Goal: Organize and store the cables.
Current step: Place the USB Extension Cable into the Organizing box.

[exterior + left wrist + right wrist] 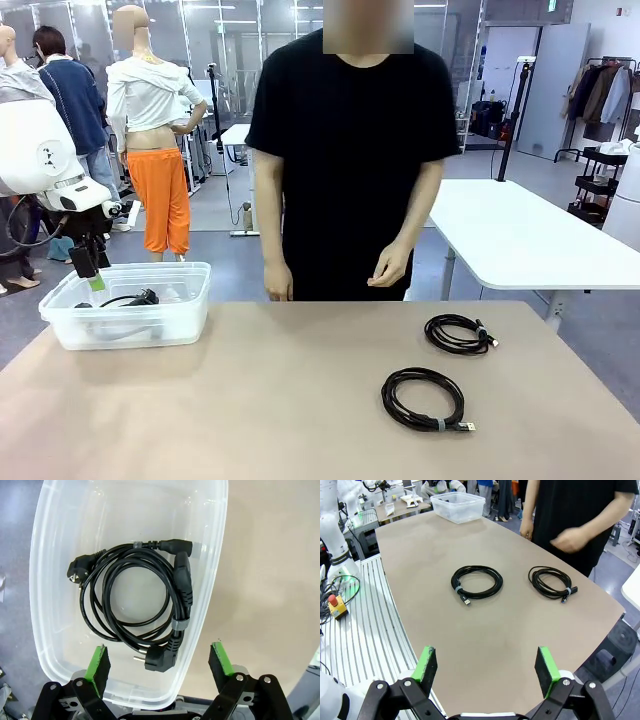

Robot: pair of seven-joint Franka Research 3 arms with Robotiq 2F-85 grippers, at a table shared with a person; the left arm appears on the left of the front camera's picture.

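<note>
Two coiled black cables [183, 587] with chunky plugs lie inside the clear plastic bin [135, 520]. My left gripper [159, 662] hangs open straight above it, green pads [97, 665] wide apart and nothing between them. In the front view this gripper [92, 275] hovers over the bin's [130, 330] left end, where the cables show through the wall. Two more coiled cables lie on the table's right half, one nearer [390, 400] and one farther [432, 333]. My right gripper [486, 666] stands open, high above the table edge, well short of both coils [497, 582] [534, 580].
A person in a black shirt stands at the far side, hands [390, 268] held loosely above the table edge. The tan tabletop [280, 400] is bare between the bin and the coils. A white table [520, 240] stands behind on the right.
</note>
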